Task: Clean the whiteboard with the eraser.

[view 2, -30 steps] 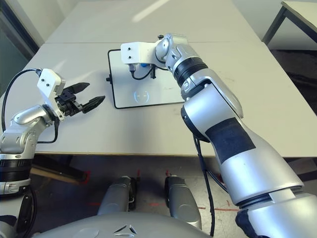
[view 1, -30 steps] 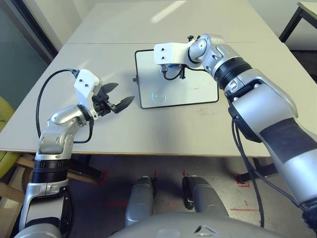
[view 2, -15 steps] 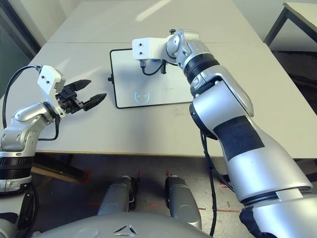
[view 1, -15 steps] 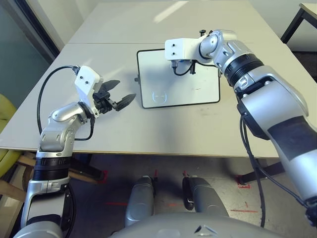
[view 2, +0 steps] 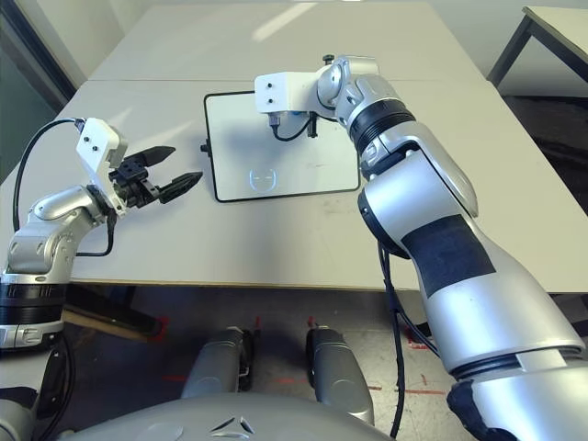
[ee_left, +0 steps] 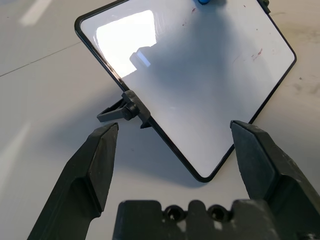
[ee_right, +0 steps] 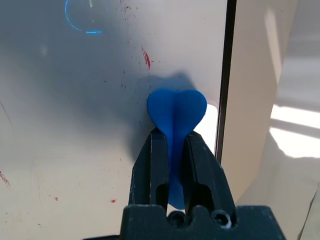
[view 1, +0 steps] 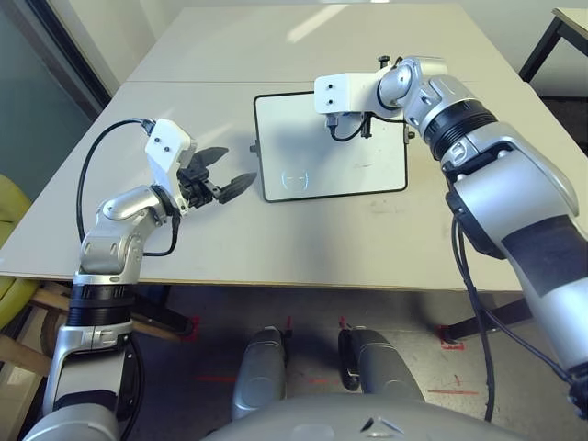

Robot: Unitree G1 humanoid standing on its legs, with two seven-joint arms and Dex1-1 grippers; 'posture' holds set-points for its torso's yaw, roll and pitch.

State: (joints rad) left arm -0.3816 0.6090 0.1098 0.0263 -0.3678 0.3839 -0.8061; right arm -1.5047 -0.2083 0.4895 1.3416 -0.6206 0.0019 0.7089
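The whiteboard (view 1: 317,165) stands tilted on the table, black-framed, with a side knob (ee_left: 127,109) on its left edge. Faint red specks (ee_right: 146,57) remain on its surface. My right gripper (ee_right: 175,137) is shut on the blue eraser (ee_right: 176,107), pressing it onto the board near the far edge, close to the frame. From the head, that gripper (view 1: 352,124) hangs over the board's far middle. My left gripper (view 1: 232,167) hovers open just left of the board, nothing between its fingers (ee_left: 97,155), pointing at the knob.
The grey table (view 1: 303,239) has its front edge close to me and a seam (view 1: 184,81) running across behind the board. A second table's corner (view 1: 571,16) stands at the far right. A black cable (view 1: 87,170) loops off my left wrist.
My right gripper has slid the eraser to the right along the board's far edge. My left arm has edged slightly up and toward the board.
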